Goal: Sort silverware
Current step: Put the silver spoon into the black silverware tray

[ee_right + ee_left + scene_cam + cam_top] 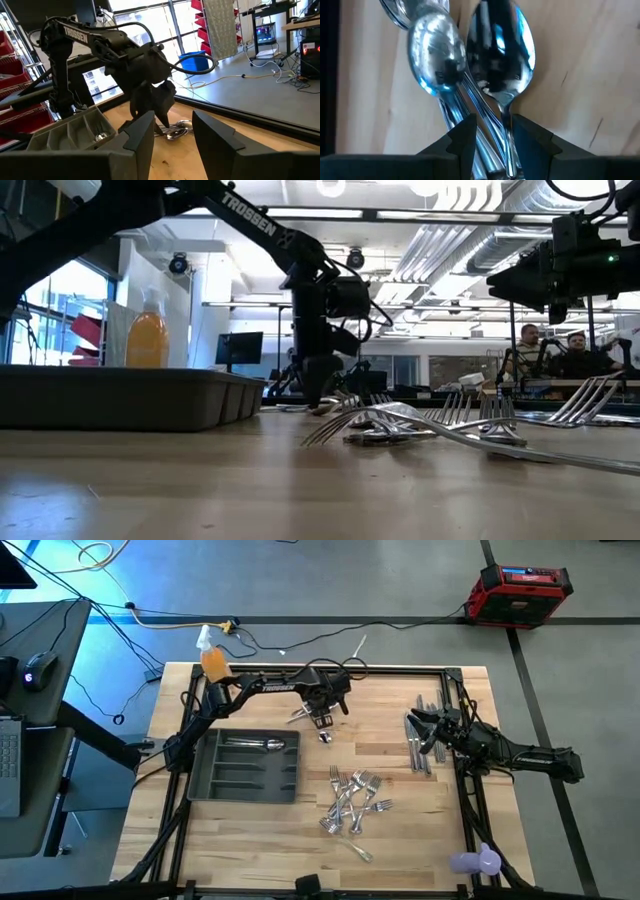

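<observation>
Several shiny spoons [502, 50] lie on the wood at the table's far middle [323, 736]. My left gripper [493, 132] points down over them [322, 722] and is open; the spoon handles [506, 117] run between its fingers, and some pass under one finger. My right gripper [418, 723] is open and empty above the knives [418, 752] at the right. A heap of forks [352, 802] lies at the near middle. The dark grey tray [200, 775] holds some spoons [268, 745]. My left gripper's fingers [530, 142] stand on either side of the spoon handles [509, 130], coming from above and pointing down, across the handles. The spoons lie flat on the table. I cannot tell whether the fingers touch them.
An orange bottle [214, 660] stands at the far left corner and a purple object [478, 860] at the near right. The forks [450, 420] lie between the tray [120, 395] and the right arm. People [545, 345] sit in the room beyond.
</observation>
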You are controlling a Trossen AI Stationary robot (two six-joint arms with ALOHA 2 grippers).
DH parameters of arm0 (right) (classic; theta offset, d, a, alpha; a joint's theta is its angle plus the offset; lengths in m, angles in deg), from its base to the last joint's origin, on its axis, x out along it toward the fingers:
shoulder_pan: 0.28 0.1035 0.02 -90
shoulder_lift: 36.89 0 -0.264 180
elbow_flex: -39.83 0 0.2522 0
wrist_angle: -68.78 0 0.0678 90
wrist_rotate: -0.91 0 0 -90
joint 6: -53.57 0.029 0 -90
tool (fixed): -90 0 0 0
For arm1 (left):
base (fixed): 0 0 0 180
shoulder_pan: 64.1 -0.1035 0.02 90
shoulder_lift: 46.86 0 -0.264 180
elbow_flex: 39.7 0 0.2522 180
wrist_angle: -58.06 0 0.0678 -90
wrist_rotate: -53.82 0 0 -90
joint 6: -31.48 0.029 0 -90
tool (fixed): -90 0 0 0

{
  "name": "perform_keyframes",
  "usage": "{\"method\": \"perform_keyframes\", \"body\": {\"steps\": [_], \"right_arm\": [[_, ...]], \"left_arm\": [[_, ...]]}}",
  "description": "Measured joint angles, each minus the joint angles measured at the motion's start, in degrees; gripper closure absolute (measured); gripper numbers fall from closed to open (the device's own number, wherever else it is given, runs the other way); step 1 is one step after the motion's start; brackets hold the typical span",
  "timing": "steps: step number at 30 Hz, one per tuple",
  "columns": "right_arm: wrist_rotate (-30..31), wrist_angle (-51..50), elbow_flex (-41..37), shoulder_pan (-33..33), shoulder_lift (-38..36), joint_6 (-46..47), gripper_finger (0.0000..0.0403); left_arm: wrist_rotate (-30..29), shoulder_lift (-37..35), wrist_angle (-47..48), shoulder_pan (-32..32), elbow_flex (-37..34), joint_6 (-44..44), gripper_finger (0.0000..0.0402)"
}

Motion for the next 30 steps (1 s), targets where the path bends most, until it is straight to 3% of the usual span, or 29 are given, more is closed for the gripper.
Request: {"method": "perform_keyframes", "body": {"steps": [9,17,23,30], "right_arm": [[0.00,0.04,-0.01,0.00,0.00,0.00,0.0282],[0.02,0.11,-0.01,0.00,0.00,0.02,0.0282],[0.02,0.13,-0.01,0.00,0.00,0.02,0.0282],[0.02,0.15,-0.01,0.00,0.00,0.02,0.0282]], "left_arm": [[3.53,-0.02,-0.26,0.46,0.00,2.08,0.0302],[8.50,0.11,-2.73,3.77,0.02,6.07,0.0392],[8.82,0.20,-5.06,7.09,0.37,7.07,0.0399],[11.31,0.26,-4.72,8.58,5.82,5.69,0.0398]]}}
